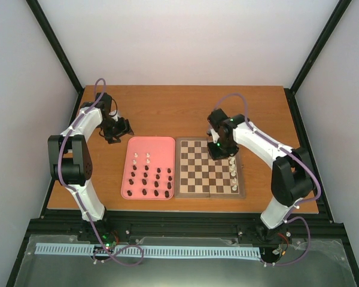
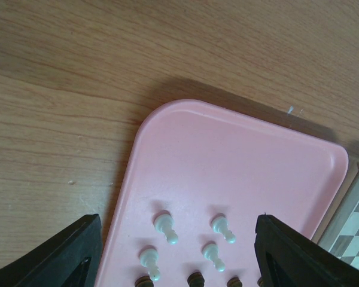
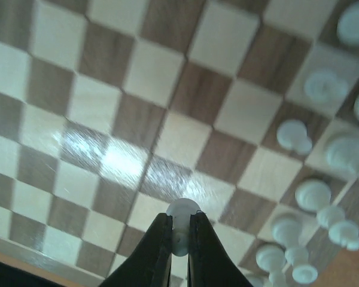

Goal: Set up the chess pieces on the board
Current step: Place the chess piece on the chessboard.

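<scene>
In the right wrist view my right gripper (image 3: 180, 222) is shut on a white chess piece (image 3: 183, 209) and holds it just above the board (image 3: 167, 72). Several white pieces (image 3: 314, 196) stand along the board's right side (image 1: 233, 173). From above, that gripper (image 1: 219, 150) hangs over the board's (image 1: 194, 170) far right part. My left gripper (image 2: 179, 257) is open, its fingers (image 2: 66, 257) wide apart by the pink tray's far left corner. White pieces (image 2: 166, 227) stand on the tray, seen between them, with dark piece tops (image 2: 195, 280) at the frame's bottom edge.
The pink tray (image 1: 167, 143) lies left of the board and touches its edge, with white pieces (image 1: 142, 157) at the far end and several dark ones (image 1: 151, 182) nearer. The left gripper (image 1: 116, 128) sits by the tray's far left corner. Black frame rails border the wooden table (image 1: 179, 110).
</scene>
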Available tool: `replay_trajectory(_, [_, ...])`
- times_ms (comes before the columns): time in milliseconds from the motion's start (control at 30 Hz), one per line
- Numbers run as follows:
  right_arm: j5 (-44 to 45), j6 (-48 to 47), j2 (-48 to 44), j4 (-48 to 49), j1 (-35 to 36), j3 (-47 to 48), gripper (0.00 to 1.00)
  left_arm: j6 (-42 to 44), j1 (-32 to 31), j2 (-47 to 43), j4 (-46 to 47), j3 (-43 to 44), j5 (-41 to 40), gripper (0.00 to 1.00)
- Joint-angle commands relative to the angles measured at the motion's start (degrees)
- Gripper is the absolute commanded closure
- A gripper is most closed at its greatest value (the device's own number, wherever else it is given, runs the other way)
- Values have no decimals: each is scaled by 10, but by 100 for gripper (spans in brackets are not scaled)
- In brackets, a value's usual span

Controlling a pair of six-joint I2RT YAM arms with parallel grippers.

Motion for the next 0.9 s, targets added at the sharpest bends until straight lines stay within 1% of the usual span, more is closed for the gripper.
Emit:
replay_trajectory(0, [-10,13,-36,29,-17,-57,97,6,-1,-9,0,7,3,21])
replay_trajectory(233, [15,16,-32,53,-41,-98,97,7,-2,-6,-1,8,1,21])
replay_trajectory(400, [36,16,-12,48,-58,-87,97,7,-2,-4,-2,9,0,21])
replay_trajectory(867, [21,7,19,53,-80,-80,95,9,-2,0,-3,12,0,21])
